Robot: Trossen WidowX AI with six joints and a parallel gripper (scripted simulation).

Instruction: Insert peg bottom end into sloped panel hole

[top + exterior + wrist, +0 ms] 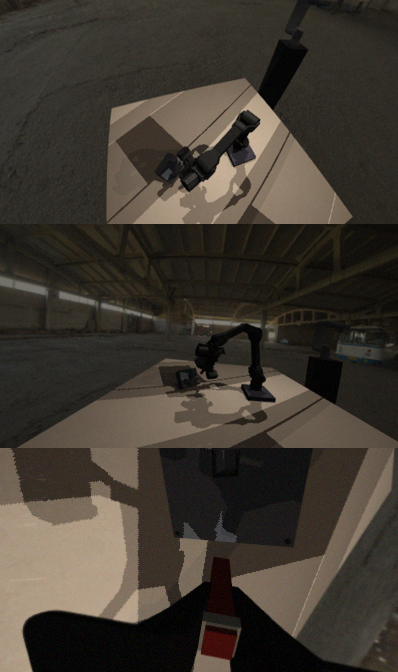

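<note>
Red colours the peg [221, 580], which is gripped in the closed black claw [184, 170] [208, 372] [219, 591], its far end poking out beyond the fingertips. A pale grey square collar [222, 619] sits on the near side of the claw, with a red face showing inside it. The peg is held up above the surface [206, 110] [129, 408] [75, 548] and is outside the hole [226, 463]. That square-looking hole is in the dark sloped panel [169, 167] [187, 378] [265, 518], which stands on the surface just ahead of the claw. Two small dark dots mark the panel's corners nearest the claw. I can't tell whether the peg's sides line up with the hole.

Behind the claw, the black arm [228, 141] [255, 353] arches back to its base plate [249, 158] [267, 398]. Farther behind, off the surface, there's a tall black pedestal [281, 70] [324, 379], and well apart from the claw, a white and blue bus [359, 345].
</note>
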